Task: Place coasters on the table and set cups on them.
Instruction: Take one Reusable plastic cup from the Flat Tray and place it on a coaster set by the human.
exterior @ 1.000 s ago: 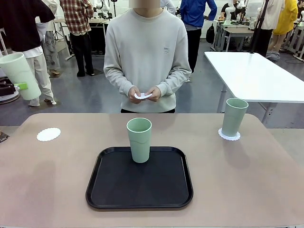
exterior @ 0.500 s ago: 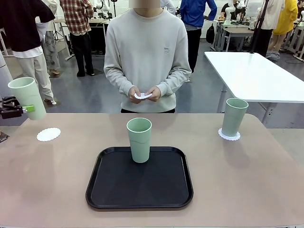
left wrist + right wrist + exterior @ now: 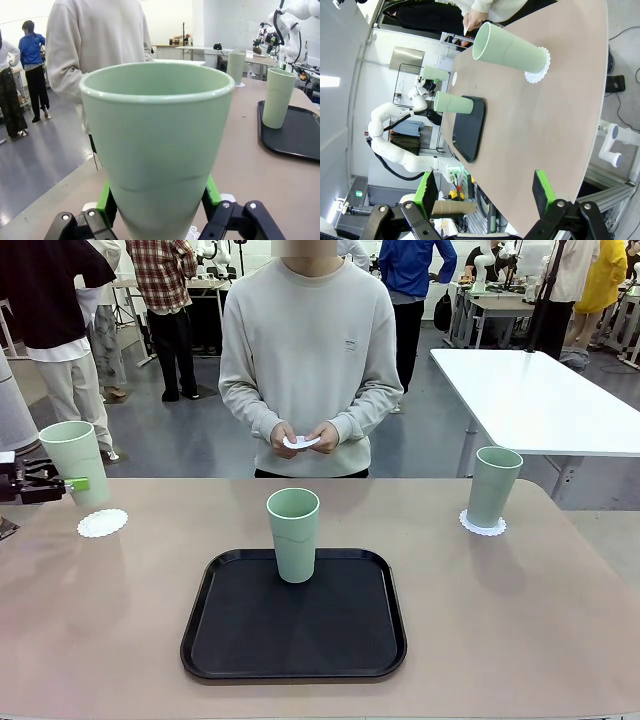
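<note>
Mint cup (image 3: 72, 452) gripped in L hand (image 3: 74, 483), close over coaster (image 3: 102, 523).

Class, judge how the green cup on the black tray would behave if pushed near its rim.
Likely tips: the cup is tall and narrows toward its base. Probably light, since its rim looks thin. It may slide on the smooth tray.

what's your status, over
Left gripper shut on a cup at the left coaster, not yet on it. Right gripper open, empty. Second cup on right coaster, third cup on black tray; person holds third coaster. Nothing blocking.
</note>
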Controlling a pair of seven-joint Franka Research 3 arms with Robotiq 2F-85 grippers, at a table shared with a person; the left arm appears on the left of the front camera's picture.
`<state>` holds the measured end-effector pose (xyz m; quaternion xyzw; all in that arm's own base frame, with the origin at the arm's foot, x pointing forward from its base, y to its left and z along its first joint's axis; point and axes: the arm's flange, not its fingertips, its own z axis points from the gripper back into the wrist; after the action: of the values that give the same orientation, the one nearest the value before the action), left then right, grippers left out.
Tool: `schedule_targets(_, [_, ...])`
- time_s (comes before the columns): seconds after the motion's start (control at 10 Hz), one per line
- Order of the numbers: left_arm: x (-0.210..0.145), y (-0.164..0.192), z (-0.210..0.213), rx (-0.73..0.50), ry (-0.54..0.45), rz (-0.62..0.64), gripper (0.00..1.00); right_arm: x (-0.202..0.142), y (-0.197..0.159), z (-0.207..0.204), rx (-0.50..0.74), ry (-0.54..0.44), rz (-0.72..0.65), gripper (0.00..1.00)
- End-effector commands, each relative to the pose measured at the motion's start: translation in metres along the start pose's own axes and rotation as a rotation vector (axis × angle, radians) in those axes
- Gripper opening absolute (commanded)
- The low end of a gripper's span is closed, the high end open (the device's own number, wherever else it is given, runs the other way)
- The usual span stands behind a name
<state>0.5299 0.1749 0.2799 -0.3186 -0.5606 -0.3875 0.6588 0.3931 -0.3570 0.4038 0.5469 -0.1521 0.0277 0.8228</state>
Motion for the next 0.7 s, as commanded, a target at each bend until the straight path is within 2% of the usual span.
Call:
schedule_targets(0.0, [-0.008, -0.004, -0.002, -0.020, 0.032, 0.012, 0.84, 0.001, 0.001, 0.001, 0.006, 0.007, 0.003, 1.00])
schedule_targets(0.2, [-0.019, -0.008, -0.003, -0.042, 0.049, 0.021, 0.84, 0.001, 0.001, 0.001, 0.006, 0.007, 0.003, 1.00])
schedule_targets(0.6, [-0.026, -0.012, -0.004, -0.087, -0.002, 0.032, 0.84, 0.001, 0.001, 0.001, 0.006, 0.007, 0.003, 1.00])
